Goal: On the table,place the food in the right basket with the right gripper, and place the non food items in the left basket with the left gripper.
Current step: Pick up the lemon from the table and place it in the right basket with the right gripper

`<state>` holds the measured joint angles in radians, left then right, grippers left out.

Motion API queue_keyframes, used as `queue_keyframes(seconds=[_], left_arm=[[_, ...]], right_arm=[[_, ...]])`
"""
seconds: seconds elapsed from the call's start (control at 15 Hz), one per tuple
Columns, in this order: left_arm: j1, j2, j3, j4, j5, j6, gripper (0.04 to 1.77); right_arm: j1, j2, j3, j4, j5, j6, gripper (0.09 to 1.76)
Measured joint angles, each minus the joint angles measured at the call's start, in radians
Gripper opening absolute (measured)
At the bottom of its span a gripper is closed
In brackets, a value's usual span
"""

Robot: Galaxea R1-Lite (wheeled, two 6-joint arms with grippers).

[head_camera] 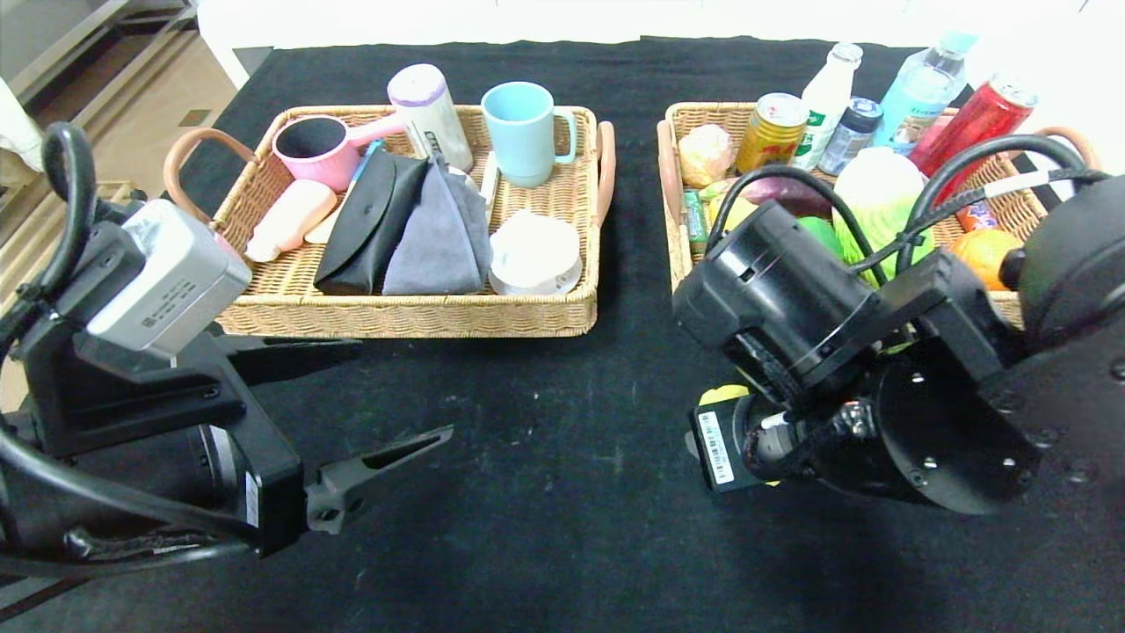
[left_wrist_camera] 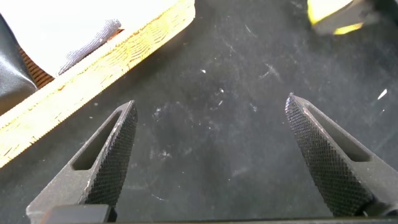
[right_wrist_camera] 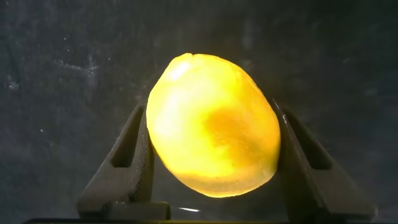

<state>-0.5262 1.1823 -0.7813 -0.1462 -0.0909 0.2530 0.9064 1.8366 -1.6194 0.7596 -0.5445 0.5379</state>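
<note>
A yellow lemon-like fruit point(right_wrist_camera: 211, 124) sits between the fingers of my right gripper point(right_wrist_camera: 210, 111), which is shut on it with both pads against its sides. In the head view this gripper hangs low over the black table in front of the right basket point(head_camera: 703, 111). My wrist hides it there, and only a sliver of the yellow fruit point(head_camera: 722, 394) shows. My left gripper point(head_camera: 406, 387) is open and empty above the table, just in front of the left basket point(head_camera: 404, 322). The left wrist view shows its fingers point(left_wrist_camera: 118, 143) wide apart over bare cloth.
The left basket holds a pink cup point(head_camera: 318, 149), a blue mug point(head_camera: 526, 132), a black pouch point(head_camera: 365, 224), grey cloth and a white round item. The right basket is crowded with cans point(head_camera: 772, 132), bottles point(head_camera: 923, 88) and produce. White table edge lies behind.
</note>
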Motion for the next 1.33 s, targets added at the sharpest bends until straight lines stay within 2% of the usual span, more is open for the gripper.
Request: queue_keyframes(seconds=[0.47,0.93,1.33], left_arm=[[-0.004,-0.001,0.003,0.000,-0.007,0.005,1.72],[-0.007,0.002,0.005,0.002,-0.036,0.006,1.72],[-0.006,-0.010,0.005,0.000,-0.034,0.008,1.72]], right_arm=[[-0.053,-0.056,-0.100,-0.055,-0.083,-0.226,1.15],[-0.173,-0.046,-0.112,-0.384,-0.080,-0.437,1.14],[-0.265,-0.034,-0.107,-0.553,-0.080,-0.523,1.14]])
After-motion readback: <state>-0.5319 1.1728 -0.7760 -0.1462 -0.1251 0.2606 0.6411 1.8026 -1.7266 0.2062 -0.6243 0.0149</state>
